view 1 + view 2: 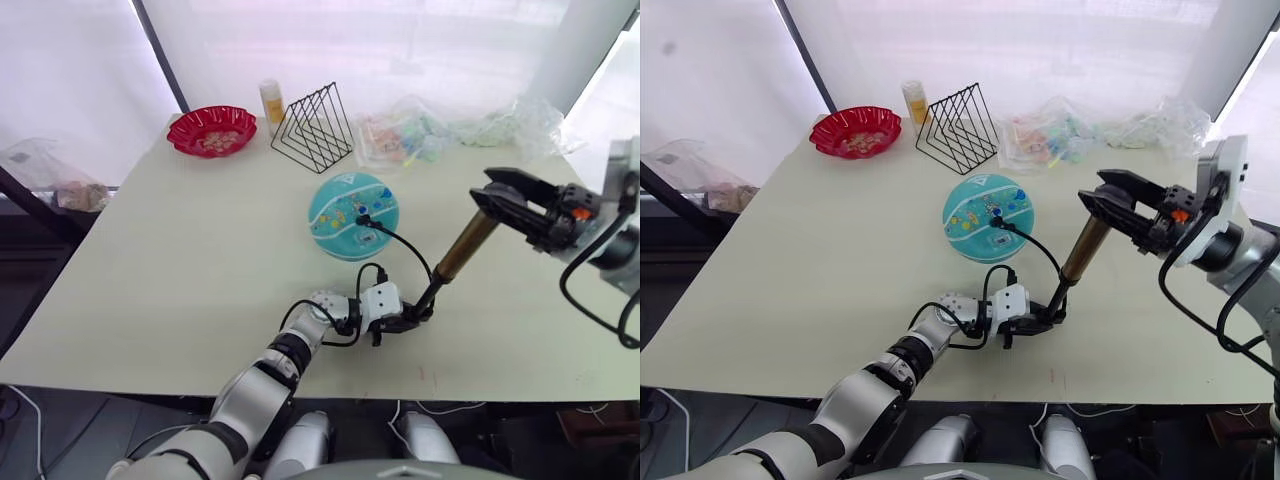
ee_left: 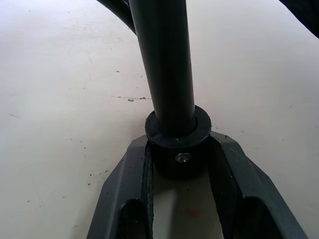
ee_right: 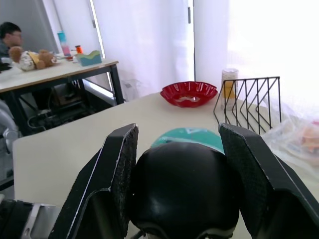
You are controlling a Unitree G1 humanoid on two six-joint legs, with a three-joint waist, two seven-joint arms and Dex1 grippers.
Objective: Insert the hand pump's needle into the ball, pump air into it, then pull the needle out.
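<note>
A pale cream table (image 1: 180, 270) stands before white curtained windows, and the ball serves as the landmark here. The ball (image 1: 353, 215), teal with white stripes and small colourful prints, rests round on the table near its middle. Beyond the ball stands a black wire rack (image 1: 315, 127), with a red bowl (image 1: 211, 130) off to the rack's left and crumpled clear plastic bags (image 1: 430, 135) to its right; a small yellow bottle (image 1: 271, 101) stands between bowl and rack.

The hand pump (image 1: 465, 245) leans at a slant on the near right side of the ball, its brass-gold barrel rising away from the ball toward the right. The right gripper (image 1: 500, 205) is clamped on the pump's black T-handle at the top, one finger (image 3: 114, 174) on each side of the rounded knob. The left gripper (image 1: 405, 322) is held above the table nearer than the ball, its fingers (image 2: 129, 199) pressed against the black end cap at the pump's foot.

A thin black hose (image 1: 405, 245) curves from the pump's foot to the top of the ball, where the black fitting of the needle (image 1: 364, 221) sits against the rubber; the pin itself is too small to make out.
</note>
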